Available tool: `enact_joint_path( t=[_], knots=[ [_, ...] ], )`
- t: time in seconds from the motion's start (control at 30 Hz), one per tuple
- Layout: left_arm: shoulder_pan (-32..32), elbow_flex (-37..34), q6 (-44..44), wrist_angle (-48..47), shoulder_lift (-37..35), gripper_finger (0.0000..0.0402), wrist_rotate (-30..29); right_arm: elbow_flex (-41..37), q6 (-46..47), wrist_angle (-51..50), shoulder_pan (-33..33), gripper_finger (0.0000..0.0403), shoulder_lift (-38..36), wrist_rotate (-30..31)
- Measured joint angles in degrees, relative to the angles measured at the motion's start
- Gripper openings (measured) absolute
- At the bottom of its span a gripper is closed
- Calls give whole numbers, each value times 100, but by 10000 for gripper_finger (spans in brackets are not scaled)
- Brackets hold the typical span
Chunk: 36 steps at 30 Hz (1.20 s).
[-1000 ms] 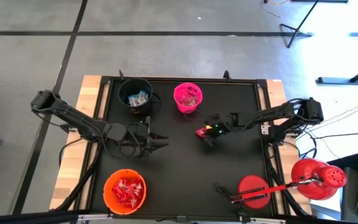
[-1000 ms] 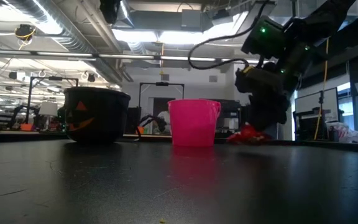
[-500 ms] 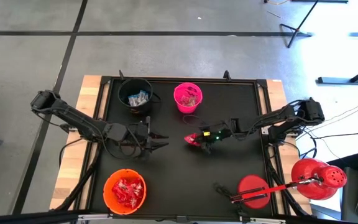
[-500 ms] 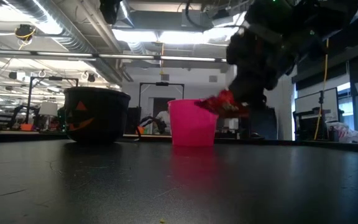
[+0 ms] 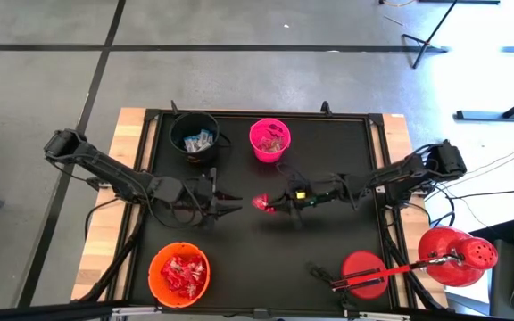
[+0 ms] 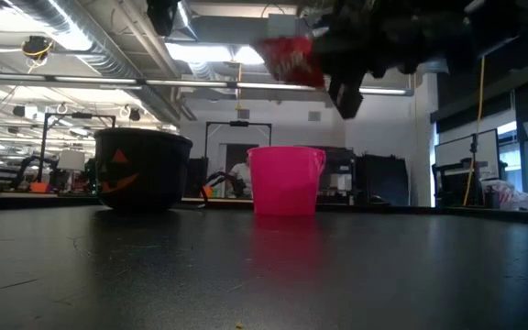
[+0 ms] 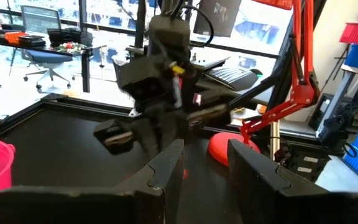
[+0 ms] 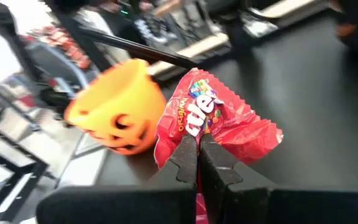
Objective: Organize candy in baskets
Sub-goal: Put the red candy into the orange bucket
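1. Above the middle of the table point(image 5: 328, 250), we find the right end effector point(image 5: 268, 203) raised, its fingers pinched together on a red candy packet point(image 8: 213, 124).
2. Beyond that end effector stands the pink bucket point(image 5: 269, 139); the black bucket point(image 5: 194, 135) sits beside the pink one.
3. We note the left end effector point(image 5: 230, 201) just beside the packet, fingers apart, holding nothing.
4. Near the left end effector, the orange bucket point(image 5: 179, 273) holds red candy.

Glossy red candy packet point(image 8: 219, 127) — matt black table point(image 5: 328, 152).
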Motion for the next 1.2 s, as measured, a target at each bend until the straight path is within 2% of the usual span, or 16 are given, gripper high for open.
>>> enact_joint_path(
  t=[0.23,0.47,0.57,0.7,0.9,1.03,1.2],
  knots=[
    [-112,-7,343,-262,23,115,22,2,-29,402,138,1,0,36],
    [-199,-7,373,-146,455,115,32,2,332,390,138,1,4,384],
    [-199,-7,461,215,737,115,80,2,339,391,138,1,4,385],
    [-201,-7,994,886,987,115,186,2,362,390,138,1,4,191],
    [-199,-7,1474,952,1056,115,135,2,537,391,222,1,4,26],
    [-199,-7,1634,955,1056,126,136,175,715,270,412,1,12,238],
    [-199,-7,1775,958,1056,148,227,631,424,-308,599,1,52,356]
  ],
)
